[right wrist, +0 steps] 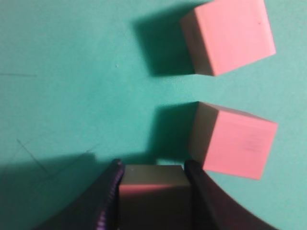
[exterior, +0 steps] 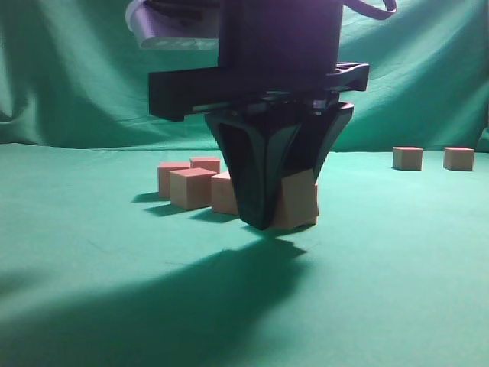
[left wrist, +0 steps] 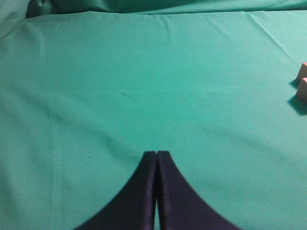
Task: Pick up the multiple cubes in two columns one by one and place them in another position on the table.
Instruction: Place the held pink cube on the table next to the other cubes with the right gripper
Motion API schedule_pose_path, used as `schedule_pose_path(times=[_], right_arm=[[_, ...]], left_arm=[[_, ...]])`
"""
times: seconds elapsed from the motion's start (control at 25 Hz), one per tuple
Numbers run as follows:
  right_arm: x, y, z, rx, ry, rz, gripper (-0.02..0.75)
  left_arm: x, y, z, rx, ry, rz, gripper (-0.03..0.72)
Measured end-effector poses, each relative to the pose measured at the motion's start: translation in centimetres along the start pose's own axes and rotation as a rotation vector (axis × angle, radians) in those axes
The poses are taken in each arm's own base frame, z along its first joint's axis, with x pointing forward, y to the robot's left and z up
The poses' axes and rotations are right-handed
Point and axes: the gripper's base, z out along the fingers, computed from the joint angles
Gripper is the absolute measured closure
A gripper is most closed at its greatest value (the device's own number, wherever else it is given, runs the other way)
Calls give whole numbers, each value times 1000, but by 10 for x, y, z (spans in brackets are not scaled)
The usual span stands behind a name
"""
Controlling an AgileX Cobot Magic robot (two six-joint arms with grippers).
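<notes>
Right gripper (exterior: 276,216) is up front, its dark fingers (right wrist: 106,203) clamped on one cube (right wrist: 152,191) that sits low on the table (exterior: 382,267), at the front of a cluster of cubes (exterior: 191,187). Two more cubes (right wrist: 230,86) lie just beside it in the wrist view. Another pair (exterior: 432,158) sits well apart, far right. Left gripper (left wrist: 156,154) hovers over bare cloth, fingers pressed together with nothing between them.
</notes>
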Motion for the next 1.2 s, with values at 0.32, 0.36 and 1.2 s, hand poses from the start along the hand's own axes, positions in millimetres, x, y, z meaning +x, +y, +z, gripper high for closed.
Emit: schedule_pose_path(times=[0.32,0.36,1.2], right_arm=[[0,1,4,1,10,-8,482],[0,1,4,1,10,-8,482],[1,0,4,5,18,-10,227]], left_arm=[[0,0,0,0,0,0,688],[0,0,0,0,0,0,688],[0,0,0,0,0,0,688]])
